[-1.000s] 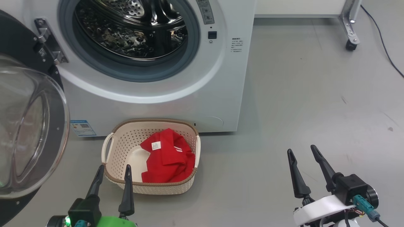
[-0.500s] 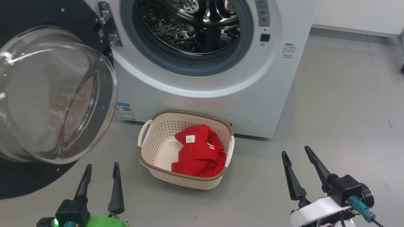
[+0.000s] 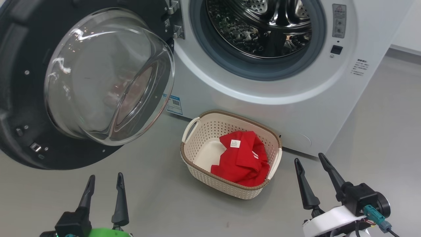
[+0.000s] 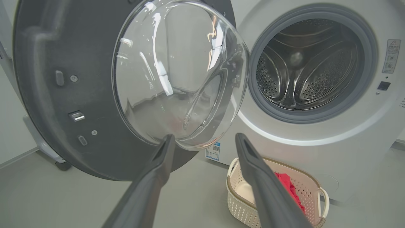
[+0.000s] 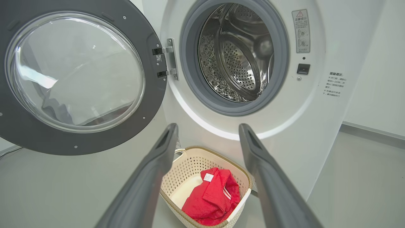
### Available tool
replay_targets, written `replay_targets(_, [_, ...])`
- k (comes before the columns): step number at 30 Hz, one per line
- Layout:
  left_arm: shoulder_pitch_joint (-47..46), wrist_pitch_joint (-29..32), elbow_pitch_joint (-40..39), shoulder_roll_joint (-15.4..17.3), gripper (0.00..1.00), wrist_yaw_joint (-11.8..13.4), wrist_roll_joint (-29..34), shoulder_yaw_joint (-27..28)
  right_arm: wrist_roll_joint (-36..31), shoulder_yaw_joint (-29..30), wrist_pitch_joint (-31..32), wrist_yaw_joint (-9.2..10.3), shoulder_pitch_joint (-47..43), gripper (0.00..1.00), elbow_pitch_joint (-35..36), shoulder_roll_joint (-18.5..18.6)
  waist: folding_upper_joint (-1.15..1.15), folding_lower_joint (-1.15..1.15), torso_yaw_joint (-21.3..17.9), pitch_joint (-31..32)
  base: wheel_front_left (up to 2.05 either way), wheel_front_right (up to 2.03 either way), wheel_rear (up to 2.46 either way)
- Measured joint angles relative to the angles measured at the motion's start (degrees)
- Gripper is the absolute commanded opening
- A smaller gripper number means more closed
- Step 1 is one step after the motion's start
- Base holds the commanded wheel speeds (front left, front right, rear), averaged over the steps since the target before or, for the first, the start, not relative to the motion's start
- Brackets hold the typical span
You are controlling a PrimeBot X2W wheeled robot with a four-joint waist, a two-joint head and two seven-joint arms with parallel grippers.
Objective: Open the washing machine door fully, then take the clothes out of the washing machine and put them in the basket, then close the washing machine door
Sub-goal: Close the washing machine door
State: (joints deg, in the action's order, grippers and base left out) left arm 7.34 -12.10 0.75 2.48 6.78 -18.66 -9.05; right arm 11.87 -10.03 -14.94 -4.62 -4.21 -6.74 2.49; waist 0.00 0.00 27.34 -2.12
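The white washing machine (image 3: 296, 112) stands with its door (image 3: 19, 98) swung wide to the left, the glass bowl (image 3: 108, 75) bulging toward me. Bare perforated steel shows in the drum (image 3: 260, 29). The cream basket (image 3: 230, 113) sits on the floor against the machine's front, holding red clothes (image 3: 245, 158) with a white tag. My left gripper (image 3: 106, 176) is open and empty, left of the basket and below the door. My right gripper (image 3: 309, 157) is open and empty, just right of the basket. The left wrist view shows the door (image 4: 47, 95) close ahead; the right wrist view shows the basket (image 5: 196, 161) below.
Grey floor (image 3: 164, 204) spreads around the basket. A white wall with a grey skirting (image 5: 373, 133) runs right of the machine. A wheeled frame leg (image 4: 60, 164) stands behind the open door.
The head camera has swung left, so the door now shows almost whole and the machine and basket sit further right. Both grippers stay open and empty; the basket and clothes have not moved.
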Motion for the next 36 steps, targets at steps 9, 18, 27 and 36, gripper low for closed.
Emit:
replay_targets(9, [0.7,-0.1,0.1,0.0,1.00,0.0,-0.4,1.3,-0.4,-1.2,0.0,-0.03,0.0,1.00,-0.2,-0.1,0.00,0.00,2.5,0.1,0.00,0.00,0.00])
replay_targets(18, [0.9,-0.1,0.1,0.0,1.00,0.0,-0.4,1.2,-0.4,-1.5,0.0,-0.35,0.0,1.00,-0.4,-0.1,0.00,0.00,2.7,0.0,0.00,0.00,0.00])
replay_targets(27, [0.9,-0.2,0.1,0.0,0.00,0.0,-0.6,1.3,-0.4,-1.7,0.0,-0.36,0.0,1.00,-0.6,-0.1,0.00,0.00,2.8,-0.2,0.00,0.00,0.00])
replay_targets(36, [0.9,-0.9,-1.7,0.0,0.00,0.0,-7.6,0.0,-0.4,-1.8,0.0,-0.36,0.1,1.00,-0.6,-0.1,0.00,0.00,2.8,-0.2,0.00,0.00,0.00])
